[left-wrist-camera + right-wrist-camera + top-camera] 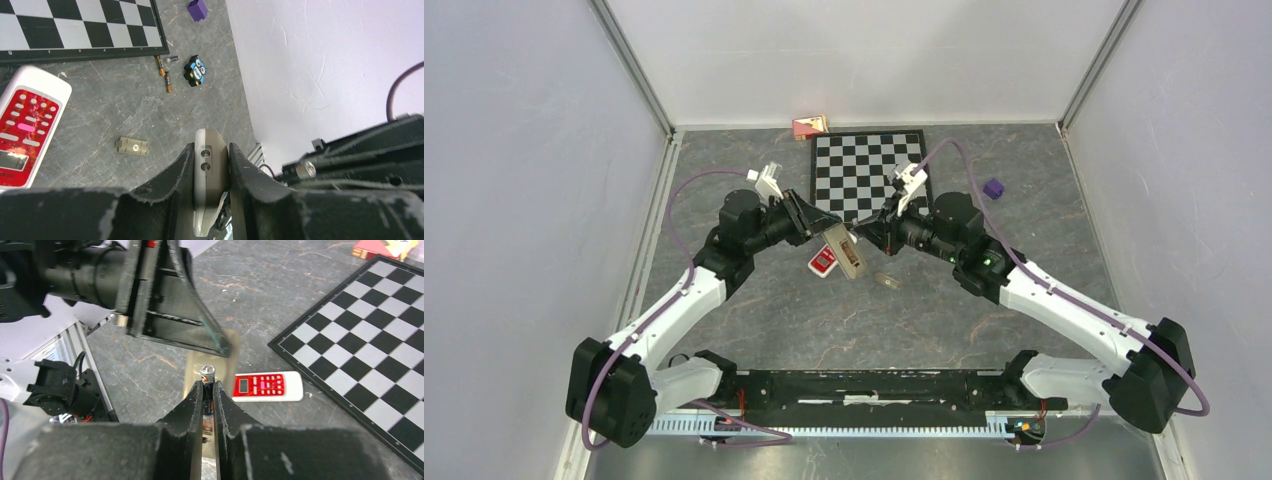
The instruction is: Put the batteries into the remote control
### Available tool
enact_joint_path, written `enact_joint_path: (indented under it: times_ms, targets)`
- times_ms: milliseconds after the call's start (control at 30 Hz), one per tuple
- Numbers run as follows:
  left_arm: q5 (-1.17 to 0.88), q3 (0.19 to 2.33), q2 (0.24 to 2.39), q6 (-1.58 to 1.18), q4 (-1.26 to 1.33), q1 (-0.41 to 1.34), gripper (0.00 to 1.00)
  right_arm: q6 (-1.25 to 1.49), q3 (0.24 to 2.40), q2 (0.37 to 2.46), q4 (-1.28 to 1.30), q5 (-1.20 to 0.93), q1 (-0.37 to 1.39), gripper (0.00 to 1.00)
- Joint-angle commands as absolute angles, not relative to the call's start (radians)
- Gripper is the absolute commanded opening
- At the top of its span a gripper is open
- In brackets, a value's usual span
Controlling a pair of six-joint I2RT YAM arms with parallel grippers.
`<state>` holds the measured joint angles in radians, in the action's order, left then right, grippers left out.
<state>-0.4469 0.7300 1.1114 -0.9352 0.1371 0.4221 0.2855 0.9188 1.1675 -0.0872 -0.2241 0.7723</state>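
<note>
Right gripper (208,386) is closed to a narrow slit on a battery (207,374), pinching it across the barrel. The cell lies along the fingers, with only its metal cap showing past the tips. Just beyond that cap is the beige remote (196,365), clamped front and back near one end in the left gripper (211,148) and seemingly raised off the table (100,110). In the top view the two grippers nearly meet in front of the chessboard (869,170). I cannot tell whether the cell touches the bay yet, since the remote is blurred there. Three more batteries (168,82) lie by the board's corner, well apart from the grippers. The cover (132,146) lies loose on the table, near a red remote (25,130). The cell should be light, rigid and smooth, so it is apt to roll or twist in a pinch. A hold across mid-barrel suits it and leaves both ends free to seat against spring and contact. The remote's plastic shell is likely light, stiff and a little slick, and gripping it front and back near one end leaves the bay open.
</note>
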Motion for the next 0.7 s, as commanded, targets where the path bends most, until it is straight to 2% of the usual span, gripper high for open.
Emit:
enact_joint_path:
  times_ms: [0,233,667]
  targets:
    - [-0.455,0.771,1.135,-1.004,0.140,0.419,0.02,0.276,0.911,1.175,-0.190,-0.186,0.821,0.14]
    - [-0.458,0.824,1.159,-1.024,0.059,0.419,0.02,0.209,0.865,1.184,-0.208,-0.217,0.846,0.15]
    - [-0.497,0.841,1.170,-1.065,0.061,0.419,0.02,0.179,0.815,1.209,-0.251,-0.211,0.845,0.16]
